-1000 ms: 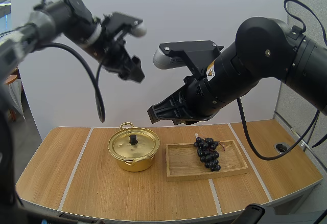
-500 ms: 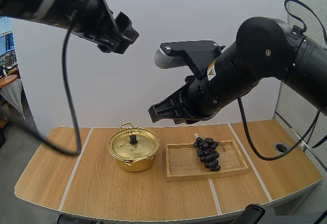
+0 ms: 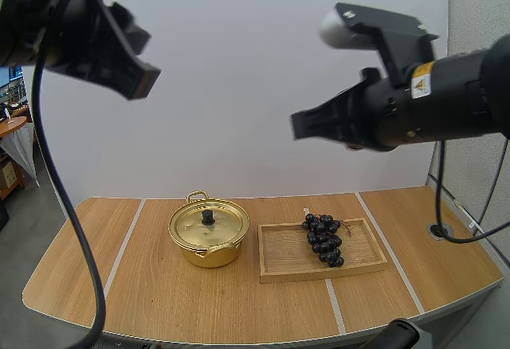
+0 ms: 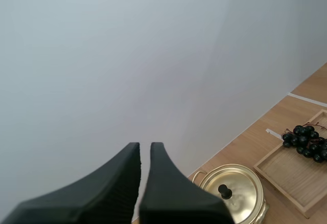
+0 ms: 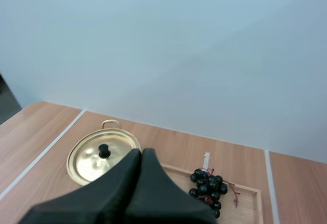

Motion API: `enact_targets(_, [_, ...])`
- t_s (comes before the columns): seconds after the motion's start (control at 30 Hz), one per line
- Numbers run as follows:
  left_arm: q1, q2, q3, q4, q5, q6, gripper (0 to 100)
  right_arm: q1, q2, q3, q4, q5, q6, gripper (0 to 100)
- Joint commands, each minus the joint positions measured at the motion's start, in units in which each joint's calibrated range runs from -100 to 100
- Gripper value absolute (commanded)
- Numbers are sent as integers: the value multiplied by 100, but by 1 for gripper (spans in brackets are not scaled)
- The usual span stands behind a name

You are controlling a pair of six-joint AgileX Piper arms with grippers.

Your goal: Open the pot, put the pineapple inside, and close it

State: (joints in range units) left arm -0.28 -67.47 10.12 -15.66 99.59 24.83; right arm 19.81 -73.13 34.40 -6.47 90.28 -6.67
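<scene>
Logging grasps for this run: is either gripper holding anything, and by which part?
Nothing is held. The left gripper and the right gripper are both empty, high above the table.

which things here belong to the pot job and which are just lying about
For the job: pot, its lid.
Just lying about: bunch of grapes, wooden tray under the grapes, table.

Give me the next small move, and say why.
Probably draw both empty grippers back from the pot and shut the left one: the lid sits on the gold pot, that gripper hangs high above the table, and the grapes just lie on the wooden tray.
</scene>
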Motion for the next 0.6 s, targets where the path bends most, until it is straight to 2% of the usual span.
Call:
enact_targets(0.0, [-14, -853, 740, 230, -232, -841, 0, -759, -646, -56, -59, -649, -8, 0])
enact_targets(0.17, [-14, -1574, 1607, 245, -1980, -1406, 0, -1274, -1145, -56, 123, -979, -8, 0])
enact_targets(0.33, [-14, -2273, 2704, 854, -3840, -2539, 0, -1671, -1506, -56, 191, -1690, -8, 0])
enact_targets(0.43, [-14, -2565, 3261, 1275, -4349, -3166, 0, -1841, -1695, 26, 301, -2305, -8, 0])
enact_targets(0.57, [-14, -2831, 3758, 1355, -4621, -3343, 0, -1912, -1981, 456, 580, -3264, -44, 0])
